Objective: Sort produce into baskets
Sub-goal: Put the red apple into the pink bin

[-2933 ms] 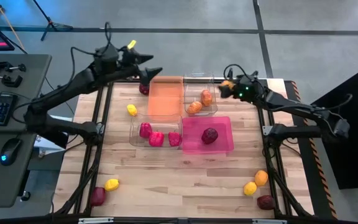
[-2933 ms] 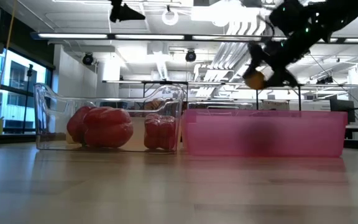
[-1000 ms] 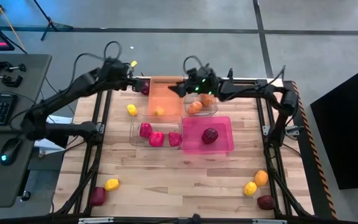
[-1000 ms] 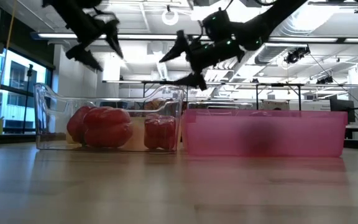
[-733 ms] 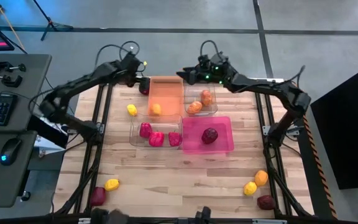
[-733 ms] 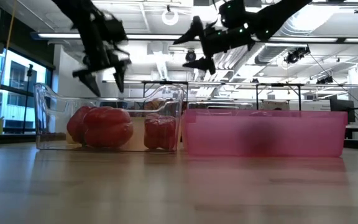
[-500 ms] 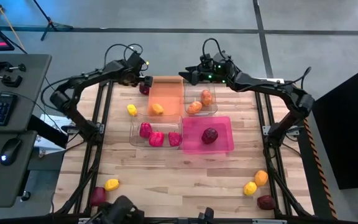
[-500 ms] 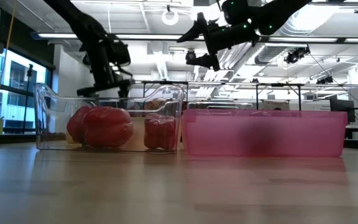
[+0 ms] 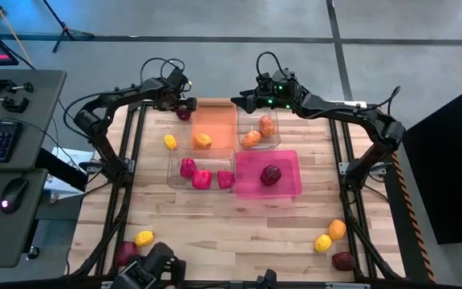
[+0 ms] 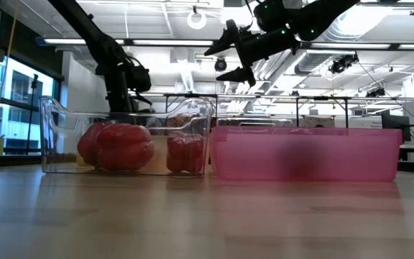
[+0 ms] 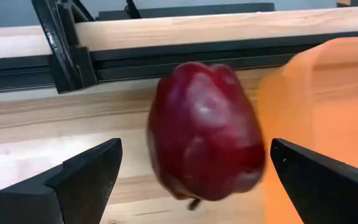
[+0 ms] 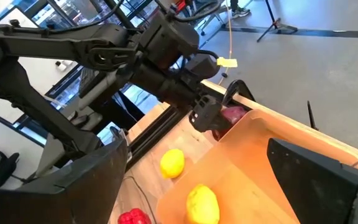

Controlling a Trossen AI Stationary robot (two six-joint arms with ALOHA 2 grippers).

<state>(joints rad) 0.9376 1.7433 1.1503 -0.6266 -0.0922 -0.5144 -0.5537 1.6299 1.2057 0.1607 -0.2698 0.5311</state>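
A dark maroon fruit (image 11: 204, 130) stands on the table by the far edge, just left of the orange bin (image 9: 215, 120). My left gripper (image 9: 184, 107) is open and low over the fruit, with one finger on each side of it and a gap at both. My right gripper (image 9: 243, 100) is open and empty, raised over the far edges of the orange bin and the far clear bin (image 9: 273, 103). A yellow lemon (image 9: 203, 140) lies in the orange bin. Two orange fruits (image 9: 266, 124) lie in the far clear bin.
Red peppers (image 9: 202, 178) fill the near clear bin (image 9: 171, 160). A maroon fruit (image 9: 271, 174) lies in the pink bin (image 9: 291, 189). Loose pieces: a yellow one (image 9: 170, 142) left of the bins, a yellow (image 9: 143, 238) and a maroon (image 9: 125, 253) near left, three (image 9: 337, 229) near right.
My left gripper has come down and to the left, and now straddles the maroon fruit beside the orange bin. My right gripper has risen and drawn back toward the far edge, and to the left, staying open.
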